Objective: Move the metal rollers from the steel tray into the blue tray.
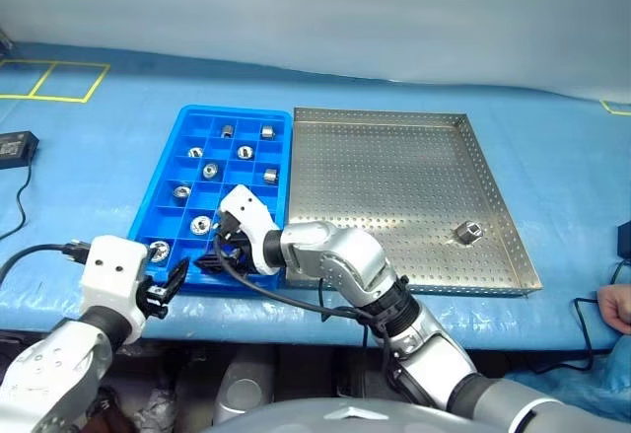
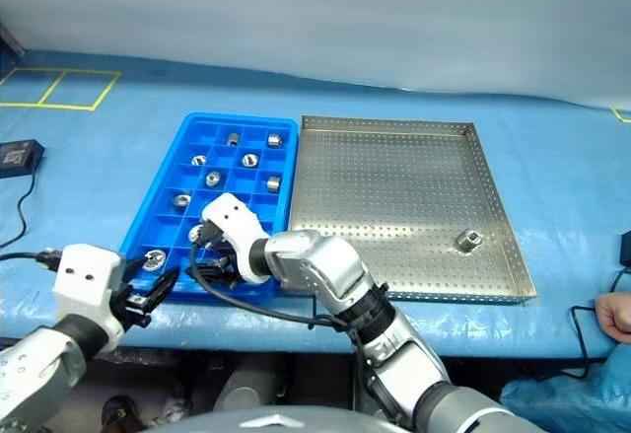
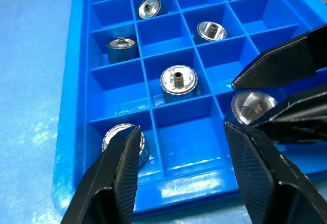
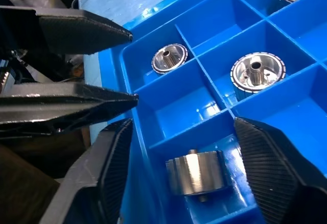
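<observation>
A counter (image 1: 89, 196) covered in blue sheeting carries the work, with yellow tape lines at its far left corner. The blue tray (image 1: 168, 172) sits on it as landmark, its right side touching the steel tray (image 1: 394, 196).

Steel tray: one roller (image 1: 466, 231) remains on the perforated floor, near the right rim, toward the front.

Blue tray: rollers sit singly in compartments, most of them in the far and middle rows. One roller (image 3: 179, 81) stands upright in the middle column, second row from the tray's near edge. Another (image 1: 159, 250) stands in the near-left corner compartment.

Right claw (image 4: 179, 168): reaches across to the near edge of the blue tray, over a near-row compartment. Fingers stand spread wide on either side of a roller (image 4: 196, 173) that lies on its side on the compartment floor. No finger touches it; the claw holds nothing.

Left claw (image 3: 176, 152): hovers just outside the near-left corner of the blue tray, pointing toward it. Fingers parted, nothing between them. In the left wrist view the right claw's black fingers (image 3: 286, 63) show beside it, with the lying roller just beneath them.

A black box (image 1: 15, 146) with a cable lies on the counter well left of the blue tray. A person's hand (image 1: 613, 308) rests at the counter's right edge, well apart from both trays.
</observation>
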{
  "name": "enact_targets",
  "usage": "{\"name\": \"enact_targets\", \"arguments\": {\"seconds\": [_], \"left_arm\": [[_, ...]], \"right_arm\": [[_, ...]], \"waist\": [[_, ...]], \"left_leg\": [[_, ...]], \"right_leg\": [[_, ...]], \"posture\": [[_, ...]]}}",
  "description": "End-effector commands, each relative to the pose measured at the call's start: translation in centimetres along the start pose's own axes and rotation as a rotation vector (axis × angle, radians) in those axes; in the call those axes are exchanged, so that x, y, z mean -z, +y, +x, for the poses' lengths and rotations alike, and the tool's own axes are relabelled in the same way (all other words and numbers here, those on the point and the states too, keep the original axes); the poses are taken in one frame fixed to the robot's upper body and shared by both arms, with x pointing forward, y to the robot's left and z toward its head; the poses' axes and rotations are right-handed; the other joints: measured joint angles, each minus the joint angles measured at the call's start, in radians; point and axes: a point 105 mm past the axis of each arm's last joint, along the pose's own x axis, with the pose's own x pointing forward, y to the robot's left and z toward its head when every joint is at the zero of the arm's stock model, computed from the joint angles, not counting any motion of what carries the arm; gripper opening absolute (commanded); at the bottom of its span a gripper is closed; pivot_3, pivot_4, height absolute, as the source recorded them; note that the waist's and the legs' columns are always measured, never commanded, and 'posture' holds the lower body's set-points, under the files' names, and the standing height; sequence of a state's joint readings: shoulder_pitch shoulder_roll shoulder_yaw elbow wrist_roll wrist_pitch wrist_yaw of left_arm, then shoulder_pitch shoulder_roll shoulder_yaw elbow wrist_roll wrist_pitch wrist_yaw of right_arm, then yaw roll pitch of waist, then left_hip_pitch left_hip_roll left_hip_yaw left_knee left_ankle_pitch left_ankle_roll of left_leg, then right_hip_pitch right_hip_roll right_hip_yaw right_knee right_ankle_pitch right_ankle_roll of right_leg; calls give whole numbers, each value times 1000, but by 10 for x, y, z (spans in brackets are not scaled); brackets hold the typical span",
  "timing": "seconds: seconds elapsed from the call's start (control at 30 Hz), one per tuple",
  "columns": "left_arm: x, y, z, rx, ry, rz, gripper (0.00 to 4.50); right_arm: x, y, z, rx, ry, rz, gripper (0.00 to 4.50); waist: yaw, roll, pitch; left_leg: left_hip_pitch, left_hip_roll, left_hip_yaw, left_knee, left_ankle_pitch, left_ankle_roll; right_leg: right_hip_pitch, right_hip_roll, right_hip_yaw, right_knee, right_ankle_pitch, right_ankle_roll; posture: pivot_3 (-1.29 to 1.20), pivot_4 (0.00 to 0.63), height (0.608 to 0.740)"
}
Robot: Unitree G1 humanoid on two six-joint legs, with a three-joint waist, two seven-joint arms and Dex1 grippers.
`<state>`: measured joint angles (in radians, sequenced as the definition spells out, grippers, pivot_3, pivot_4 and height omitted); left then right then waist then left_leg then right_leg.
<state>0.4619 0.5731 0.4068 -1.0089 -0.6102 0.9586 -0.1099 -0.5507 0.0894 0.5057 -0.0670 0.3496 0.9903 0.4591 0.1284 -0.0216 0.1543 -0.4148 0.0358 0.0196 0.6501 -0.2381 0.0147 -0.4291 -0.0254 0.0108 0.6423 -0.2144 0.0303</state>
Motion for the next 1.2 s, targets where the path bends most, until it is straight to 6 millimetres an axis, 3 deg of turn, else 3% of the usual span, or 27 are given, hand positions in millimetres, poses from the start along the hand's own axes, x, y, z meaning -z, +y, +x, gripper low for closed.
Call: {"name": "enact_targets", "arguments": {"seconds": [0.03, 0.13, 0.23, 0.33, 0.5, 0.57, 0.73, 0.93, 1.2], "left_arm": [[-12, -12, 3, 53, -47, 16, 2841], [-22, -24, 18, 118, -88, 5, 2841], [-38, -48, 36, 236, -160, -25, 2841], [-50, -76, 56, 379, -194, -35, 2841], [-63, -111, 78, 546, -227, -5, 2841], [-69, -123, 83, 603, -249, 8, 2841], [-81, -142, 89, 703, -292, 41, 2841], [-84, -165, 85, 829, -294, 91, 2841], [-76, -165, 85, 816, -269, 89, 2841]], "right_arm": [[-28, 1, -15, 23, -146, -38, 3889], [-35, -25, -36, 186, -206, -21, 3889], [-34, -62, -72, 418, -244, 4, 3889], [-20, -102, -124, 711, -247, 56, 3889], [-3, -133, -193, 1089, -293, 186, 3889], [7, -141, -212, 1222, -285, 226, 3889], [29, -149, -223, 1371, -238, 285, 3889], [45, -157, -242, 1522, -250, 339, 3889], [46, -158, -242, 1542, -272, 339, 3889]], "waist": [[-2, 0, 0], [0, 0, 0], [-2, 0, 0], [-12, -1, -1], [-77, 0, -1], [-109, 0, -1], [-169, 1, -1], [-191, 1, -1], [-197, 3, -1]], "left_leg": [[0, 0, 0, 0, 0, 0], [0, 0, 0, 0, 1, -1], [0, -2, 0, 1, 2, -2], [0, -7, 0, 1, 2, -2], [-2, -8, 1, 0, 2, -2], [-2, -8, 1, 0, 3, -2], [-1, -7, 2, -1, 2, -1], [-1, -8, 1, 1, 3, -1], [0, -8, 2, 1, 3, 0]], "right_leg": [[0, 0, 0, 0, 0, 0], [0, 0, -1, 0, 0, 0], [1, -1, -1, 0, 0, 1], [2, -1, 0, 0, 1, 1], [1, 0, 1, 1, 4, -4], [0, 1, 1, 1, 6, 1], [0, 2, 3, 2, 7, 2], [1, 2, 6, 2, 7, 7], [1, 2, 9, 2, 7, 10]], "posture": [[320, 150, 740], [283, 150, 740], [229, 150, 740], [127, 150, 740], [-12, 150, 740], [-49, 150, 740], [-85, 150, 740], [-83, 150, 740], [-64, 150, 740]]}}
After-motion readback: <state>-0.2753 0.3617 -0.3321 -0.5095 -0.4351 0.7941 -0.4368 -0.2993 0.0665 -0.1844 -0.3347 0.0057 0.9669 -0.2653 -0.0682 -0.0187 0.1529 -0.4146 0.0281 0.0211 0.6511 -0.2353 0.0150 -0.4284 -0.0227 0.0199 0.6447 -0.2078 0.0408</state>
